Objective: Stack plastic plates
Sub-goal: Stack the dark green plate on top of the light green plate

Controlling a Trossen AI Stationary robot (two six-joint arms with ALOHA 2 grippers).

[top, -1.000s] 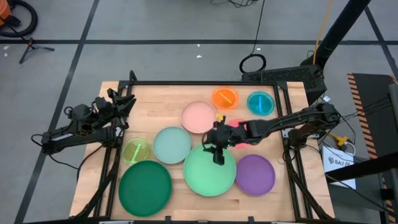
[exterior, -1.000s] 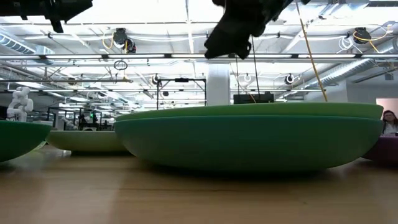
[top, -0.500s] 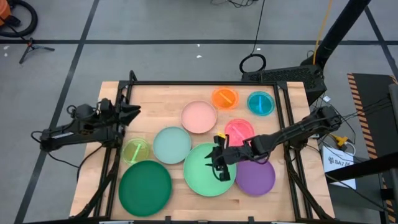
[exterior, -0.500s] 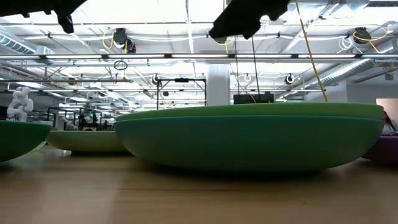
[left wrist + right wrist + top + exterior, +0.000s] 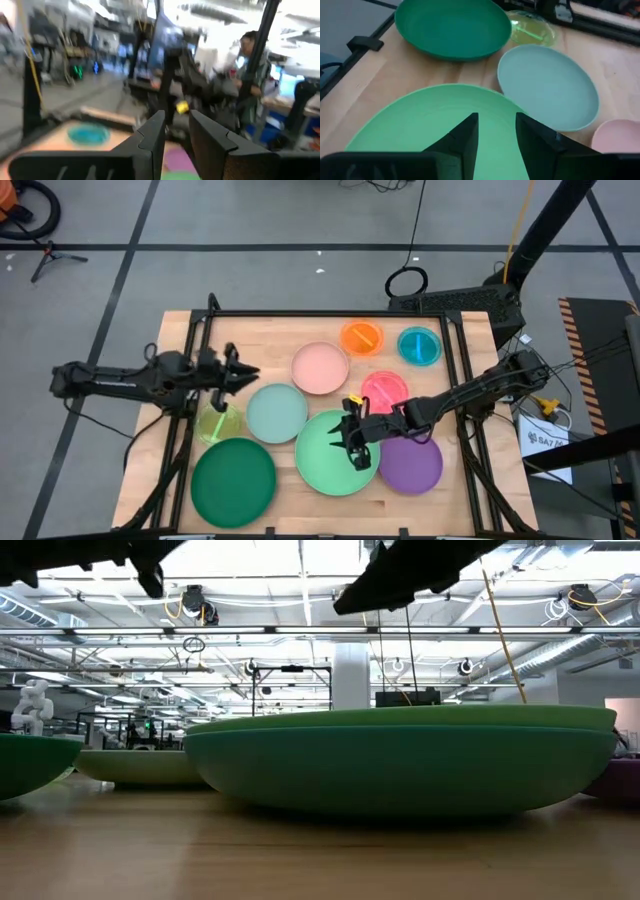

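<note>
From above, we see nine plates spread over the wooden tabletop (image 5: 250,330). The dark green plate (image 5: 233,477) lies at the near left corner, the yellow-green plate (image 5: 219,421) just beyond it, and the mint plate (image 5: 276,413) beside that. The large light green plate (image 5: 330,460) sits near the middle front, with the purple plate (image 5: 412,461) to its right. Farther back lie the pink plate (image 5: 320,367), the magenta plate (image 5: 385,391), the orange plate (image 5: 362,337) and the teal plate (image 5: 419,346). Our right pincer (image 5: 352,442) hangs over the light green plate; our left pincer (image 5: 240,370) reaches in over the tabletop's left side, between the yellow-green and pink plates.

At tabletop height, the light green plate (image 5: 400,765) fills the middle, the dark green plate (image 5: 25,762) shows at the left edge, and both arms are dark shapes overhead.

Through the left wrist camera, our left pincer (image 5: 176,131) shows a narrow gap between its fingers with nothing in it; the teal plate (image 5: 88,134) lies beyond, and a person (image 5: 255,80) stands in the room behind.

Through the right wrist camera, our right pincer (image 5: 496,131) stands partly open and empty above the light green plate (image 5: 410,125), with the mint plate (image 5: 547,92), dark green plate (image 5: 452,27) and yellow-green plate (image 5: 530,27) ahead.
</note>
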